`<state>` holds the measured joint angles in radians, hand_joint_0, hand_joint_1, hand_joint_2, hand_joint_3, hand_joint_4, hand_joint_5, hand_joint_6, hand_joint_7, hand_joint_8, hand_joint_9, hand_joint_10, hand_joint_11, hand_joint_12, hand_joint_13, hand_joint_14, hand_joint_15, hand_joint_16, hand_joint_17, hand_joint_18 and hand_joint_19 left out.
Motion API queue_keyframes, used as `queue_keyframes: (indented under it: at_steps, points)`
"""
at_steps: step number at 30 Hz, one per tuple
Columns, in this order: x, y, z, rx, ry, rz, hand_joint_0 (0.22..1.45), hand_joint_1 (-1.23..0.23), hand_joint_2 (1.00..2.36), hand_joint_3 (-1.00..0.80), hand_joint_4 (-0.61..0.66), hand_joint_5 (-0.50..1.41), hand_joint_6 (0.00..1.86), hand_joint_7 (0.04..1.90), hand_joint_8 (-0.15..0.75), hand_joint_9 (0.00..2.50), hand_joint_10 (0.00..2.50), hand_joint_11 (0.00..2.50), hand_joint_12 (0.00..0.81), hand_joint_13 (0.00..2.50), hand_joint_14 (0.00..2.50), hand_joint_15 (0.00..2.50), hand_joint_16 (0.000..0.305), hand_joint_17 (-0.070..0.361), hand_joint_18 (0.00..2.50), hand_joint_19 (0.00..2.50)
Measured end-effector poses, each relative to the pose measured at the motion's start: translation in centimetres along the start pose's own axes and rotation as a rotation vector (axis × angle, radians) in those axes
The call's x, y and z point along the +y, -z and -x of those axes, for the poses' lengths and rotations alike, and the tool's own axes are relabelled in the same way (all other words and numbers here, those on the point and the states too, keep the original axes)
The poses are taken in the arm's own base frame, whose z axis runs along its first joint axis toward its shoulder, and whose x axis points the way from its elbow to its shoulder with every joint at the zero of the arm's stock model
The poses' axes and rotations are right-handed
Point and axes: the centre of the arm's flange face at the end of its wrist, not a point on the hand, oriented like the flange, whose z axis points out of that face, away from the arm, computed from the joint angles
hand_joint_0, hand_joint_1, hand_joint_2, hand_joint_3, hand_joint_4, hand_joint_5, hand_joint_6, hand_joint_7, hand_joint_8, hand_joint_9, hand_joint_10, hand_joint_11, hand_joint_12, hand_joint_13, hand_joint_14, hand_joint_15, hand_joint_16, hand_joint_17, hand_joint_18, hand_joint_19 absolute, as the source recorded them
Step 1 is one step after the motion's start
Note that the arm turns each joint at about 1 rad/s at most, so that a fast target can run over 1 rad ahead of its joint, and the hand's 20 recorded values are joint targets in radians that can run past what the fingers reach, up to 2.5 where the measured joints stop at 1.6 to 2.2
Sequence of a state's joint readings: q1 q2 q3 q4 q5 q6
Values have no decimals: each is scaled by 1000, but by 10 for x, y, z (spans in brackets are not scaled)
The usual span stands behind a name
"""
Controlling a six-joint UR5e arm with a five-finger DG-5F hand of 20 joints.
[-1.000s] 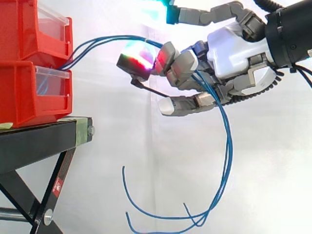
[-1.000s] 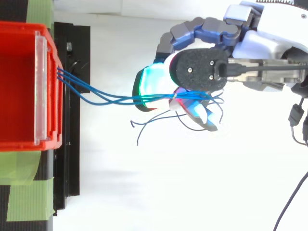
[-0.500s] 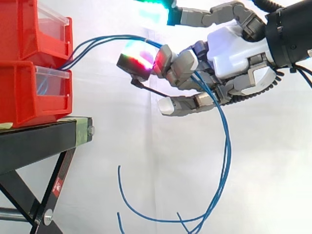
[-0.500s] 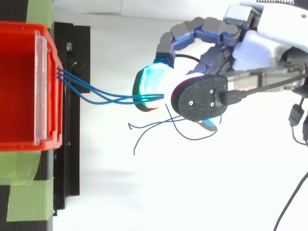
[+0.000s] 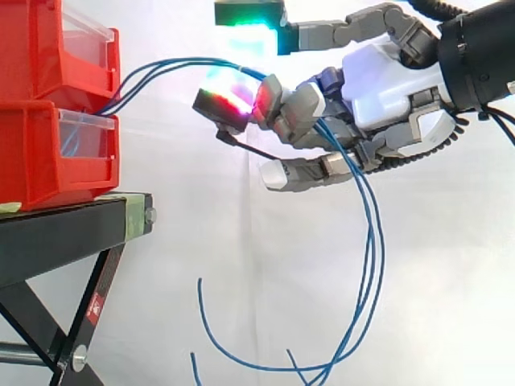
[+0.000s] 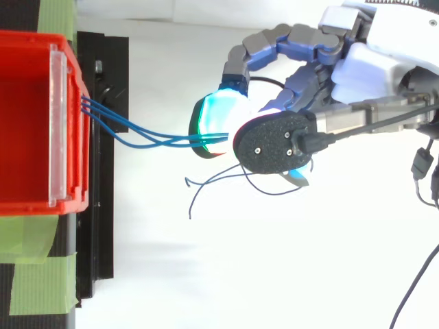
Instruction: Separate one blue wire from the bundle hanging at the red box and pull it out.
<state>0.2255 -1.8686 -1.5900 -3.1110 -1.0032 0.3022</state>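
Several blue wires (image 5: 169,64) leave the gap between the stacked red bins (image 5: 40,153) and arc right into my hand (image 5: 386,80). The fingers are curled round the bundle just behind a glowing fingertip (image 5: 225,98). Another digit stands raised above the wires, its green pad (image 5: 249,20) held clear of them. Past the hand the wires drop in a long loop, and their loose ends (image 5: 241,358) curl low down. From above, the wires (image 6: 151,140) run from the bin's front (image 6: 67,123) to the hand (image 6: 370,62), with the raised digit's black back (image 6: 271,144) over them.
The bins sit on a black stand (image 5: 64,233) with a slanted leg (image 5: 96,305). Green tape (image 6: 34,288) holds the bin to the stand. A white curtain lies behind and below the hanging wires.
The raised digit has swung left and across over the wire bundle. The hanging loop has swayed, its loose ends shifting a little. The curled fingers and the arm have stayed put.
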Motion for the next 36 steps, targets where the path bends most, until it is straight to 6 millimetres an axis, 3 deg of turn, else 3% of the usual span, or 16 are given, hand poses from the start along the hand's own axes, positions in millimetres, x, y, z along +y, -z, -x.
queue_keyframes:
  at_steps: [11,19,28,36]
  points:
    - [0,0,0,1,-1,2,618,-980,1014,-330,149,-223,932,928,304,992,16,1328,401,1218,19,1385,54,121,696,431]
    - [0,0,0,1,-3,4,607,-990,1008,-408,155,-226,930,923,302,975,17,1334,397,1204,20,1387,54,123,696,431]
    - [0,0,0,1,-3,4,535,-709,1004,-445,164,-205,920,890,329,1095,16,1321,418,1283,16,1366,56,126,717,484]
    - [0,0,0,1,-2,4,601,-721,1011,-364,152,-198,916,906,314,1131,17,1328,395,1272,17,1365,53,118,704,491]
